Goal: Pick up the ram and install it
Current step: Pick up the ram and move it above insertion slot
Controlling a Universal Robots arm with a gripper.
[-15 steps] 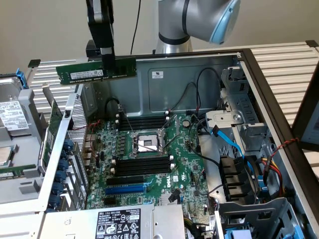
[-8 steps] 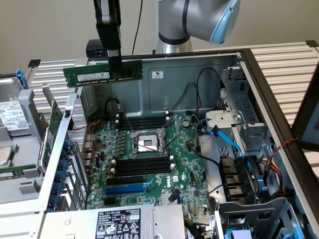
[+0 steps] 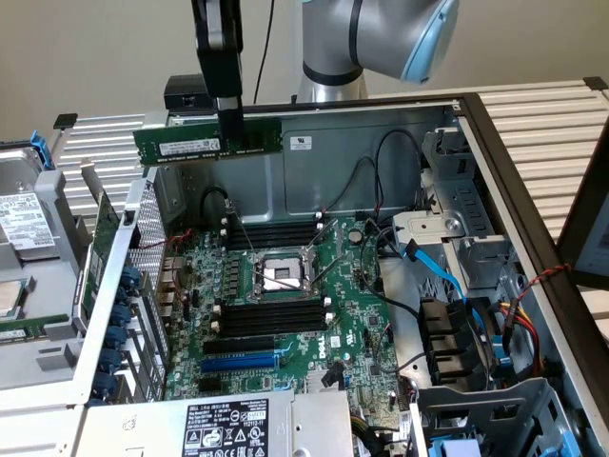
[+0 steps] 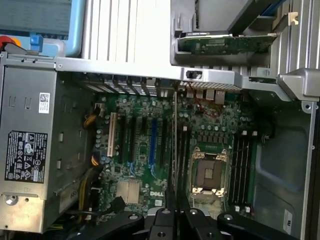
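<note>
The ram (image 3: 205,143), a long thin green stick with a white label, hangs level in the air above the open computer case, over its rear wall. My gripper (image 3: 228,122) is shut on its middle from above. In the wrist view the ram (image 4: 174,150) shows edge-on as a thin line running out from my gripper (image 4: 175,216) over the motherboard. Below lie the black memory slots (image 3: 271,233) behind the processor socket (image 3: 276,276), and a second bank of memory slots (image 3: 271,316) in front of it. From the wrist, the stick's edge lines up near the slots (image 4: 183,160) beside the socket (image 4: 207,172).
A green card with a metal bracket (image 3: 101,249) stands outside the case at the exterior view's left. Blue and black cables (image 3: 447,286) and drive bays fill the case's right side. The power supply (image 3: 228,428) sits at the front edge. The case walls (image 3: 381,143) rise around the board.
</note>
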